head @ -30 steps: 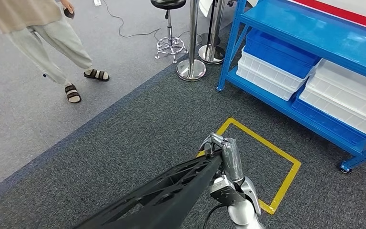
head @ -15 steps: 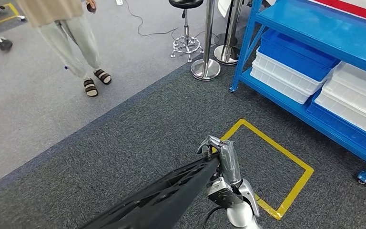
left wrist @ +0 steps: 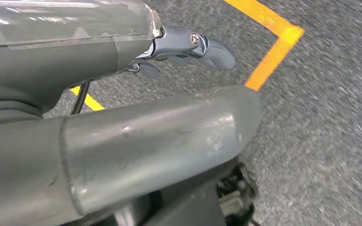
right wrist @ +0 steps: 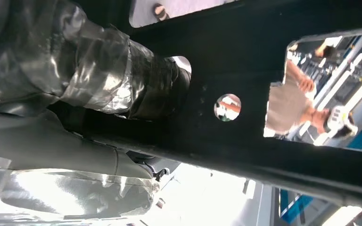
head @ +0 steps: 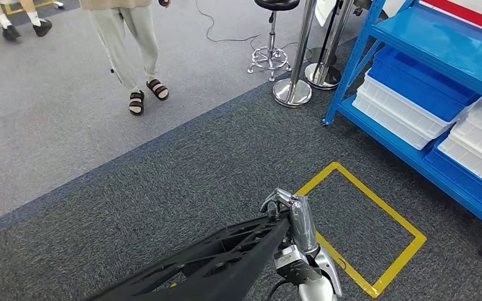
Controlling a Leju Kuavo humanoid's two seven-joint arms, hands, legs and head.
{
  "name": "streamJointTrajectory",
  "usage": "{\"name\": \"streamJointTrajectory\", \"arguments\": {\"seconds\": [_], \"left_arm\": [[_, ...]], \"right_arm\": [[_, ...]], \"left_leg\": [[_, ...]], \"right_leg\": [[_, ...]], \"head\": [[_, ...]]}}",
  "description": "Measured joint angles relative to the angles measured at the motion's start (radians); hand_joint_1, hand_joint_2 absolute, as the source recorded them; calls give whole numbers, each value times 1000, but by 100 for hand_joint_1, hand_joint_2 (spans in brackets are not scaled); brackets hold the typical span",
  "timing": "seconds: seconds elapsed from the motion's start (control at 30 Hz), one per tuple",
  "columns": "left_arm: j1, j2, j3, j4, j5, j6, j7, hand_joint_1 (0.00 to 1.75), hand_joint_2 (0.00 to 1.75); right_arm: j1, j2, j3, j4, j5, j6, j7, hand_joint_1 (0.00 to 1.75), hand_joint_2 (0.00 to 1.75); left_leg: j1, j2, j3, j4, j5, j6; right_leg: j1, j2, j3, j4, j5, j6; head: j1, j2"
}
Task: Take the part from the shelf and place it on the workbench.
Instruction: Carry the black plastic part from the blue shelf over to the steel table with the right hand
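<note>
Whole head view has slid since a second ago: blue shelf (head: 439, 69) moved toward the right edge of the frame, yellow floor square (head: 376, 232) drifted right and down, person in sandals (head: 132, 50) shifted rightward along the top. That reads as the camera turning, not the things moving. Robot is likely swinging away from the shelf with its load.

Part (head: 213, 266), a long black openwork frame, runs from lower left of the head frame up to lower centre, same place in the frame as before. Right hand (head: 292, 216) grips its far end, fingers hooked over the top edge; the right wrist view shows the thumb pressed against the black bar.

Left hand (left wrist: 188, 47): fingers appear in its wrist view above carpet; the hand is open.

Task stage, as a judgement: part is off the shelf, in carry; tabletop not yet reached.

Surface and room: dark grey carpet underfoot, lighter grey floor in upper left. White and blue bins (head: 408, 100) on the lower shelf. Chrome post (head: 293, 91) and stool (head: 270, 56) at top centre.
</note>
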Motion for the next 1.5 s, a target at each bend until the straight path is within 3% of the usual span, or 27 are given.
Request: {"name": "streamJointTrajectory", "arguments": {"seconds": [0.03, 0.1, 0.17, 0.23, 0.3, 0.33, 0.4, 0.47, 0.5, 0.53, 0.57, 0.63, 0.7, 0.77, 0.83, 0.9, 0.97, 1.0, 1.03, 1.07, 1.17, 1.23, 1.3, 1.37, 1.43, 1.5], "left_arm": [[2, 0, 1, 0, 0, 2, -2, 0, 0], [5, 1, 3, 0, 0, 4, -3, 0, 0], [6, 1, 3, 0, 0, 5, -3, 0, 0], [9, 1, 4, 0, -1, 6, -3, 0, 0], [14, 1, 4, 0, -1, 6, -3, 0, 0], [15, 2, 4, 0, -1, 6, -3, 0, 0], [15, 2, 4, 0, -2, 6, -3, 0, 0], [16, 2, 4, 0, -2, 6, -3, 0, 0], [17, 2, 4, 0, -2, 6, -3, 0, 0], [18, 2, 4, 0, -2, 6, -3, 0, 0], [18, 3, 4, 0, -2, 7, -3, 0, 0], [18, 4, 5, 0, -1, 9, -4, 0, 0], [18, 6, 7, 0, 2, 10, -9, 0, 0], [21, 7, 11, 0, 5, 10, -14, 0, 0], [24, 7, 15, 0, 8, 10, -17, 0, 0], [19, 5, 18, 0, 14, 11, -18, 0, 0], [12, 3, 24, 0, 22, 14, -17, 0, 0], [11, 3, 28, 0, 27, 15, -17, 0, 0], [11, 2, 33, 0, 31, 15, -17, 0, 0], [12, 2, 38, 0, 34, 15, -17, 0, 0], [14, -2, 47, 0, 36, 13, -17, 0, 0], [15, -4, 49, 0, 33, 12, -17, 0, 0], [20, -4, 51, 0, 29, 13, -16, 0, 0], [22, -4, 52, 0, 25, 13, -15, 0, 0], [19, -4, 52, 0, 22, 15, -14, 0, 0], [16, -3, 52, 0, 21, 17, -14, 0, 0]], "right_arm": [[3, 0, 0, 1, 0, 1, -3, 175, 0], [5, 0, 0, 3, 1, 0, -5, 175, 0], [6, 0, 1, 3, 1, -1, -6, 175, 0], [7, 0, 2, 2, 1, -2, -6, 175, 0], [8, 1, 3, 2, 2, -2, -6, 175, 0], [7, 2, 4, 2, 2, -2, -6, 175, 0], [8, 3, 5, 2, 2, -2, -6, 175, 0], [10, 3, 6, 3, 2, -2, -6, 175, 0], [11, 3, 6, 3, 2, -2, -6, 175, 0], [11, 3, 6, 3, 2, -2, -6, 175, 0], [11, 3, 6, 3, 2, 0, -5, 175, 0], [11, 3, 6, 3, 2, 8, -1, 175, 0], [11, 3, 7, 4, 4, 14, 6, 175, 0], [11, 3, 8, 6, 6, 15, 11, 175, 0], [9, 3, 9, 8, 8, 15, 13, 175, 0], [7, 1, 9, 9, 9, 17, 14, 175, 0], [6, -2, 8, 12, 10, 20, 17, 175, 0], [5, -4, 8, 14, 10, 22, 19, 175, 0], [5, -6, 8, 17, 11, 24, 20, 175, 0], [4, -7, 8, 18, 12, 25, 21, 175, 0], [3, -10, 7, 18, 12, 25, 22, 175, 0], [3, -11, 6, 18, 13, 25, 22, 175, 0], [3, -11, 5, 18, 13, 25, 21, 175, 0], [3, -10, 5, 17, 14, 25, 18, 175, 0], [5, -9, 3, 17, 14, 24, 15, 175, 0], [8, -9, 0, 17, 13, 23, 12, 175, 0]], "left_leg": [[0, -8, -5, 4, 2, -1], [1, -24, -14, 15, 2, -5], [-1, -38, -25, 28, 3, -14], [-1, -47, -34, 32, 8, -26], [2, -48, -39, 35, 8, -37], [3, -40, -47, 50, -5, -42], [6, -14, -85, 141, -65, -51], [10, 1, -135, 267, -129, -59], [11, 4, -145, 301, -141, -61], [12, 6, -135, 297, -134, -62], [12, 10, -103, 252, -111, -61], [8, 33, -16, 109, -64, -53], [1, 51, 27, 25, -49, -41], [-4, 44, 23, 15, -45, -29], [-1, 32, 22, 5, -32, -17], [3, 23, 19, -2, -18, -4], [0, 11, 7, -2, -10, 3], [-1, 3, 2, 0, -7, 3], [-1, -4, -2, 2, -6, 3], [-2, -12, -5, 5, -4, 2], [-4, -34, -14, 19, -4, -5], [-4, -44, -25, 26, -1, -16], [-2, -50, -33, 27, 3, -27], [-1, -34, -49, 58, -22, -37], [4, -9, -92, 160, -85, -47], [10, 0, -136, 274, -135, -57]], "right_leg": [[0, 1, 12, -12, 15, 0], [-2, 14, 78, -126, 71, -4], [-1, 34, 128, -225, 100, -8], [3, 38, 132, -243, 102, -14], [2, 26, 130, -249, 110, -27], [1, 19, 130, -253, 115, -35], [0, 2, 125, -258, 123, -45], [3, -16, 117, -257, 127, -47], [4, -25, 113, -256, 128, -47], [4, -33, 109, -255, 130, -45], [4, -41, 107, -254, 131, -44], [6, -55, 106, -252, 134, -39], [9, -67, 105, -252, 137, -31], [9, -77, 104, -255, 143, -19], [6, -65, 97, -240, 131, -8], [4, -28, 67, -166, 76, -1], [3, -4, 19, -48, 8, 2], [3, 0, 4, -7, -7, 3], [3, 1, 5, 1, -2, 3], [3, 2, 25, -28, 22, 1], [2, 32, 120, -204, 97, -8], [4, 48, 136, -249, 101, -14], [4, 38, 134, -256, 107, -22], [0, 24, 134, -265, 116, -35], [0, 5, 132, -269, 122, -44], [3, -15, 126, -267, 124, -45]], "head": [[0, 0], [0, 0], [0, 0], [0, 0], [0, 0], [0, 0], [0, 0], [0, 0], [0, 0], [0, 0], [0, 0], [0, 0], [0, 0], [0, 0], [0, 0], [0, 0], [0, 0], [0, 0], [0, 0], [0, 0], [0, 0], [0, 0], [0, 0], [0, 0], [0, 0], [0, 0]]}}
